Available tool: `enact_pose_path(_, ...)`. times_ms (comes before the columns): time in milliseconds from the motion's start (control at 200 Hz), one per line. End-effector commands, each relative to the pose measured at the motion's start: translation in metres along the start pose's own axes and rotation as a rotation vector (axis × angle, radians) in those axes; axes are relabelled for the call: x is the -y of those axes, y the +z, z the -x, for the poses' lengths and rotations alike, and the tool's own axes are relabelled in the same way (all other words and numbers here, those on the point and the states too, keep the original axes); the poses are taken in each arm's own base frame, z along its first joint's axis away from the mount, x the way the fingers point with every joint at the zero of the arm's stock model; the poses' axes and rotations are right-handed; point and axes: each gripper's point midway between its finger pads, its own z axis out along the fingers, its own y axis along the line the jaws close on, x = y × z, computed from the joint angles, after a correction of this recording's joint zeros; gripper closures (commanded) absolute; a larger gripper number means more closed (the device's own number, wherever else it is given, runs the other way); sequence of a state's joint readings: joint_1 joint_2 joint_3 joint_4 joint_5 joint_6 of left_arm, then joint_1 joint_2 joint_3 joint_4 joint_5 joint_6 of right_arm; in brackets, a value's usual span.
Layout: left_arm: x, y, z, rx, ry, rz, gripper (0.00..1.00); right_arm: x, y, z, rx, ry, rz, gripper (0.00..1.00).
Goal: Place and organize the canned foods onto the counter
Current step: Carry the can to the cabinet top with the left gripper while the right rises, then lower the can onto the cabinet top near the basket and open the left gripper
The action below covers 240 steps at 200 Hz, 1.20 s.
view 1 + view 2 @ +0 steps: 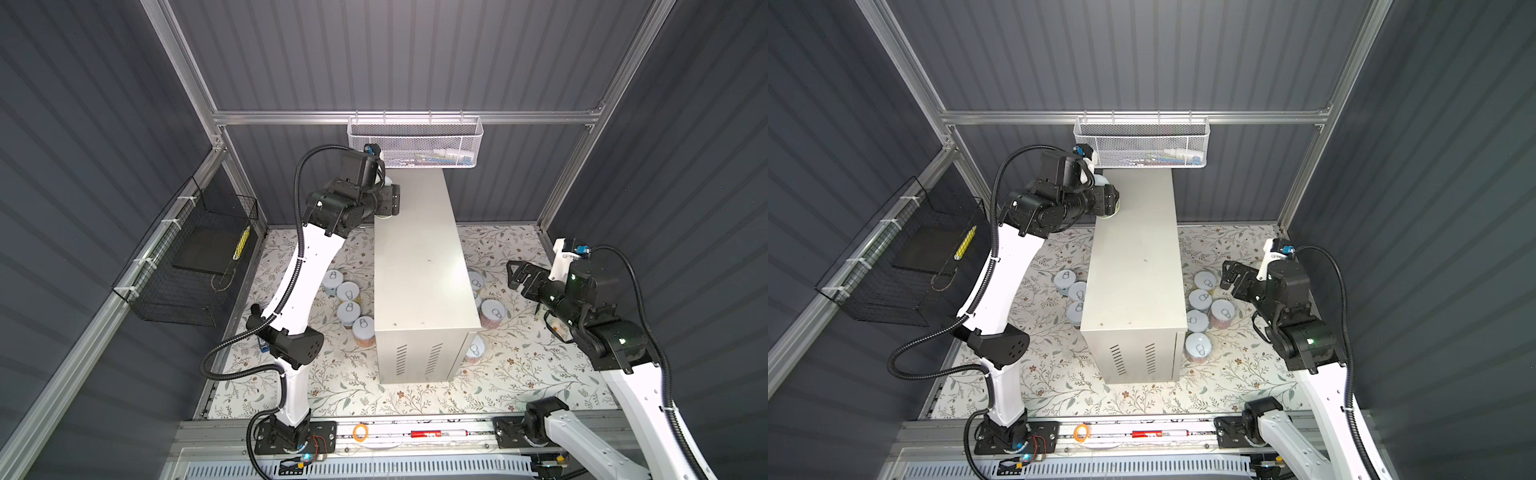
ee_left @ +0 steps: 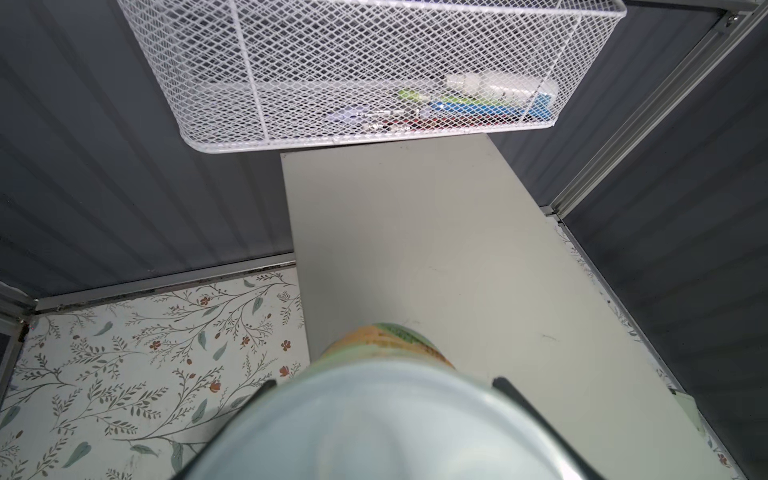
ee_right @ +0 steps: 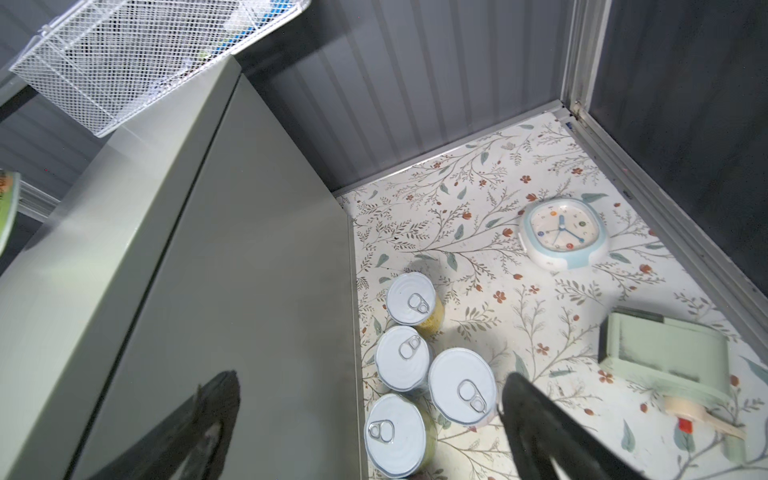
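Left gripper clamps a can over the worktop's far end, probably starting a back row. Right gripper gapes wide beside the worktop, above floor cans.

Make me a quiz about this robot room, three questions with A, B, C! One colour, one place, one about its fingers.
1. The label of the can in the left fingers is: A green and orange, B black, C purple.
2. The clock is: A on that can, B on the mat, C in the left fingers.
3. The right fingers are: A shut on the clock, B shut on a can, C open and empty.
Answers: A, the left wrist view shows green and orange; B, it lies flat on the mat; C, they stand apart with nothing between.
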State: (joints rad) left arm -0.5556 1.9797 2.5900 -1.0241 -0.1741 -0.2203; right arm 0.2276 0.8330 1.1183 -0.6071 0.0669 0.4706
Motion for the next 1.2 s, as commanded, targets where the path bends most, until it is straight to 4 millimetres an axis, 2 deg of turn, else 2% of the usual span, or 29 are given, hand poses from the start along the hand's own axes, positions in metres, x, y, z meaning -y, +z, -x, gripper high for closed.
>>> enact_pose_path(0,0.012,-0.004,0.028,0.109,-0.032,-0.054,1.00,-0.015,-0.006,0.010,0.015,-0.031,0.041,0.01)
enact_pose_path(220,0.015,0.005,0.025,0.103,-0.039,-0.065,1.00,-0.034,-0.005,0.019,0.019,-0.057,0.079,0.01)
enact_pose_path(320,0.016,0.007,0.026,0.107,-0.046,-0.069,0.92,-0.042,-0.004,0.023,0.019,-0.069,0.093,0.01)
enact_pose_path(380,0.017,0.008,0.026,0.110,-0.050,-0.075,0.80,-0.046,-0.003,0.024,0.018,-0.079,0.098,0.01)
enact_pose_path(460,0.018,0.008,0.029,0.120,-0.053,-0.082,0.58,-0.052,0.000,0.026,0.017,-0.085,0.107,0.01)
enact_pose_path(505,0.019,0.009,0.029,0.122,-0.055,-0.084,0.42,-0.055,0.002,0.026,0.013,-0.090,0.116,0.01)
enact_pose_path(585,0.020,0.011,0.029,0.122,-0.053,-0.089,0.20,-0.061,0.005,0.027,0.009,-0.094,0.132,0.01)
enact_pose_path(615,0.021,0.011,0.030,0.123,-0.053,-0.094,0.16,-0.064,0.006,0.027,0.008,-0.094,0.138,0.01)
enact_pose_path(685,0.023,0.014,0.029,0.119,-0.054,-0.103,0.11,-0.069,0.009,0.027,0.004,-0.098,0.151,0.01)
enact_pose_path(936,0.032,0.021,0.033,0.135,-0.063,-0.152,0.09,-0.091,0.013,0.032,0.005,-0.120,0.200,0.01)
enact_pose_path(1041,0.034,0.008,0.048,0.190,-0.046,-0.162,0.07,-0.096,0.011,0.037,0.011,-0.134,0.208,0.01)
enact_pose_path(1196,0.032,-0.025,0.072,0.282,-0.003,-0.159,0.05,-0.098,0.007,0.040,0.023,-0.143,0.214,0.01)
